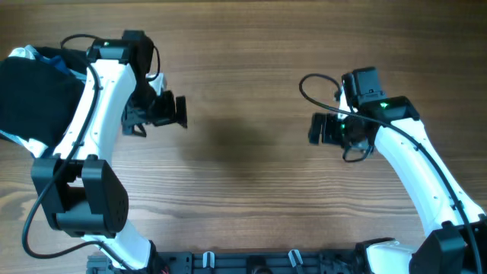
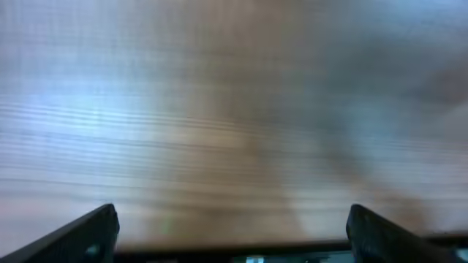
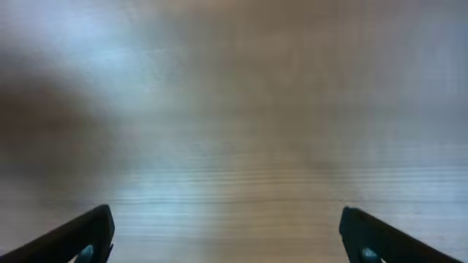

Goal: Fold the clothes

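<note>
1. Closest to us, a dark base rail (image 1: 251,262) runs along the near edge of the wooden table (image 1: 243,198). An arm rises from each end of it.
2. The left arm (image 1: 87,129) has white links and a bulky black joint. It reaches away from us, then turns in toward the middle of the table.
3. The right arm (image 1: 426,175) is also white. It slants up from the near-right corner and turns inward in the same way.
4. The right gripper (image 1: 313,129) points down, and we see its jaws spread wide with nothing in them. In the right wrist view, its two dark fingers (image 3: 80,237) sit in the bottom corners with only blurred wood grain between them.
5. The left gripper (image 1: 181,112) points down, a little farther from us than the right one. It too is spread wide and empty. In the left wrist view, its fingers (image 2: 88,234) frame nothing but blurred wood.
6. The two grippers both point down over bare wood, well apart.
7. The black shirt (image 1: 30,95) lies at the far-left edge of the table as a dark, bunched mass. The left arm partly covers it, and it is clear of both grippers. We cannot make out a logo or a collar.
8. A sliver of pale fabric (image 1: 21,53) peeks out at the far edge of the shirt.
</note>
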Motion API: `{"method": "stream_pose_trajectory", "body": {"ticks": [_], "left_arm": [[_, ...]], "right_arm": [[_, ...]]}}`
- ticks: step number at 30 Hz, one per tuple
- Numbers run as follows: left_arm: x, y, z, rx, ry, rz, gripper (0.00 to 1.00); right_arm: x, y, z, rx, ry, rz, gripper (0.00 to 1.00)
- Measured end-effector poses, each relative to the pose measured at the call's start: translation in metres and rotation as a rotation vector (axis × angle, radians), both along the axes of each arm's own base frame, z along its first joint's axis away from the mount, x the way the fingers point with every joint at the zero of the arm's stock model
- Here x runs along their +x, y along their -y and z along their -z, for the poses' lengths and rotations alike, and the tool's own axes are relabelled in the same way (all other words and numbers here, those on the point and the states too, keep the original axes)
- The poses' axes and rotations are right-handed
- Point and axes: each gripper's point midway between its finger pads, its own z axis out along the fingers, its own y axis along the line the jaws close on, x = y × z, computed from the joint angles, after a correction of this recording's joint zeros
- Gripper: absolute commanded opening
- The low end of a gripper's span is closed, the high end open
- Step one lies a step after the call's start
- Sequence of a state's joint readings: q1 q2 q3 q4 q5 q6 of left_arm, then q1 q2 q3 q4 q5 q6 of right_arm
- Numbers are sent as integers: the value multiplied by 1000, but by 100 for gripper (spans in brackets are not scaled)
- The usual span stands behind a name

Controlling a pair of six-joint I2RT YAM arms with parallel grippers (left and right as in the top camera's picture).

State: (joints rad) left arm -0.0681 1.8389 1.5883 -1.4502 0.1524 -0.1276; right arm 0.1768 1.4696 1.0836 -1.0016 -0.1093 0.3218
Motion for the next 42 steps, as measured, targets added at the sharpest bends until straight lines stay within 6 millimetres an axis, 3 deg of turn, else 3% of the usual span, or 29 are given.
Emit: {"method": "stream_pose_trajectory", "body": {"ticks": [3, 4, 7, 8, 10, 14, 18, 30, 38, 42], "left_arm": [[-20, -2, -4, 8, -77, 1, 100], [-22, -2, -6, 7, -54, 0, 100], [-22, -2, -28, -4, 161, -8, 100], [-18, -3, -43, -14, 337, -23, 100], [-26, -5, -69, -23, 598, -43, 100], [-67, -9, -105, -42, 1017, -55, 100], [-94, -13, -119, -50, 1156, -68, 100], [-111, -15, -110, -45, 1118, -66, 100], [-111, -15, -110, -45, 1117, -67, 100], [-111, -15, -109, -42, 1115, -68, 100]], "right_arm": [[-6, 0, -8, 7, 7, 14, 100], [-5, 0, -23, 19, 66, 14, 100], [6, -1, -81, 73, 357, 16, 100], [6, -1, -104, 95, 499, 17, 100], [-2, 1, -117, 107, 661, 16, 100], [-37, 19, -96, 64, 795, 52, 100], [-49, 26, -74, 26, 734, 63, 100], [-45, 26, -39, -11, 583, 54, 100], [-68, 38, -83, 43, 909, 105, 100], [-56, 38, -100, 53, 1254, 38, 100]]}}
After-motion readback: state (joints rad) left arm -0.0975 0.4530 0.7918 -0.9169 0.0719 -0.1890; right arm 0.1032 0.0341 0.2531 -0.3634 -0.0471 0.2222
